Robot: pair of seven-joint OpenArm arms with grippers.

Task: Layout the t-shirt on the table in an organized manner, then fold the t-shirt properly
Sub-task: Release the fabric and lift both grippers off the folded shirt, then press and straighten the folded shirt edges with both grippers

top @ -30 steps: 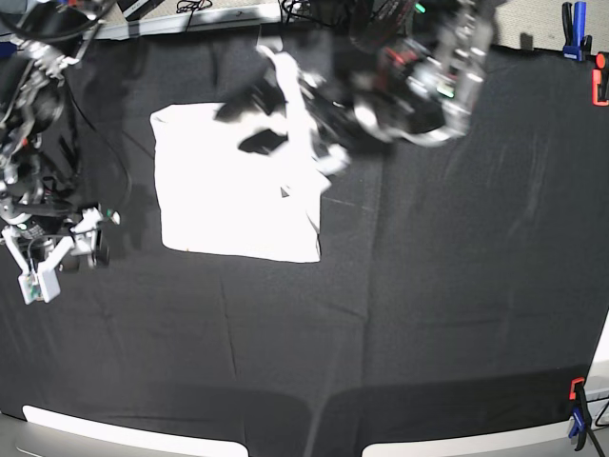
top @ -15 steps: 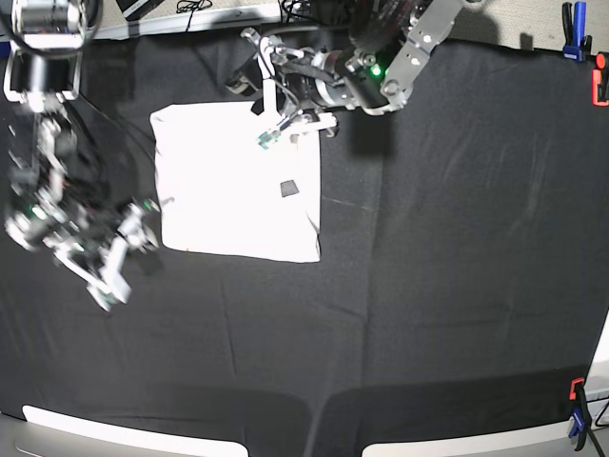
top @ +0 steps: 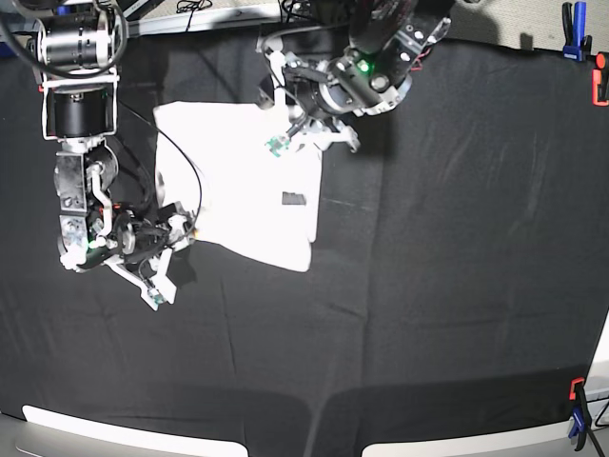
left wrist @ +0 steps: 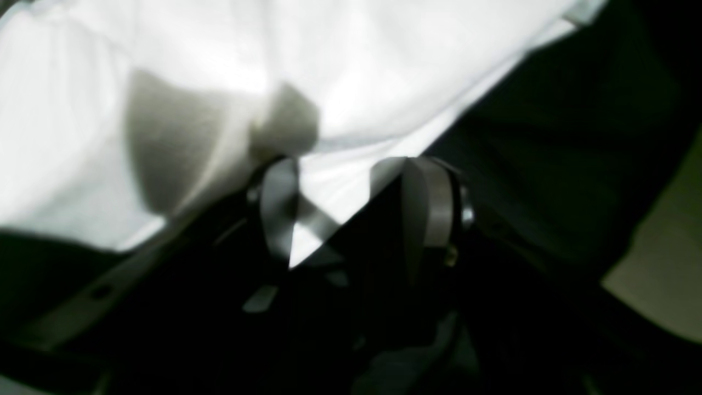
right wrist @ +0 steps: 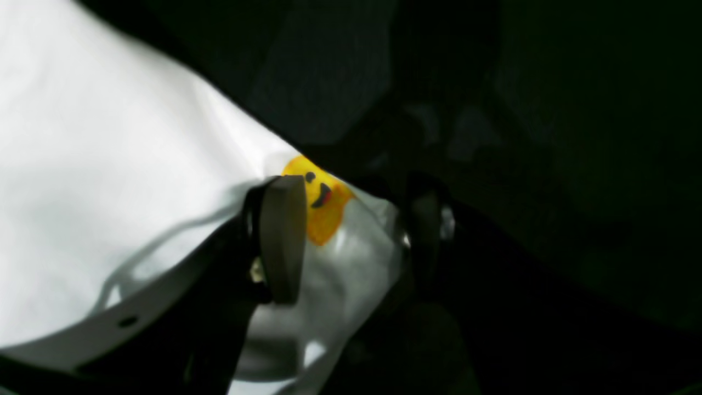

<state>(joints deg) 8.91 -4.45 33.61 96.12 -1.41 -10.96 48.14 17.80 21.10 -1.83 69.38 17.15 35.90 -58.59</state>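
Observation:
The t-shirt [top: 238, 181] lies folded into a white rectangle, plain side up, on the black table [top: 428, 286] at the back left. My left gripper [top: 304, 133] is at its far right edge. In the left wrist view the left gripper [left wrist: 351, 211] is open, and the t-shirt's [left wrist: 219, 82] hem runs between the fingers. My right gripper [top: 176, 249] is at the near left corner. The right wrist view shows the right gripper [right wrist: 351, 236] open around that turned-up t-shirt [right wrist: 109, 192] corner, where a yellow smiley print [right wrist: 323, 214] shows.
A small dark tag [top: 293, 198] sits on the shirt near its right edge. Clips hold the cloth: a blue clip [top: 574, 29] and an orange clip [top: 600, 81] at the back right, and another clip [top: 578, 409] at the front right. Cables trail by the right arm.
My right gripper swung right to the shirt's near left corner, and that corner has shifted inward. My left gripper settled over the far right edge.

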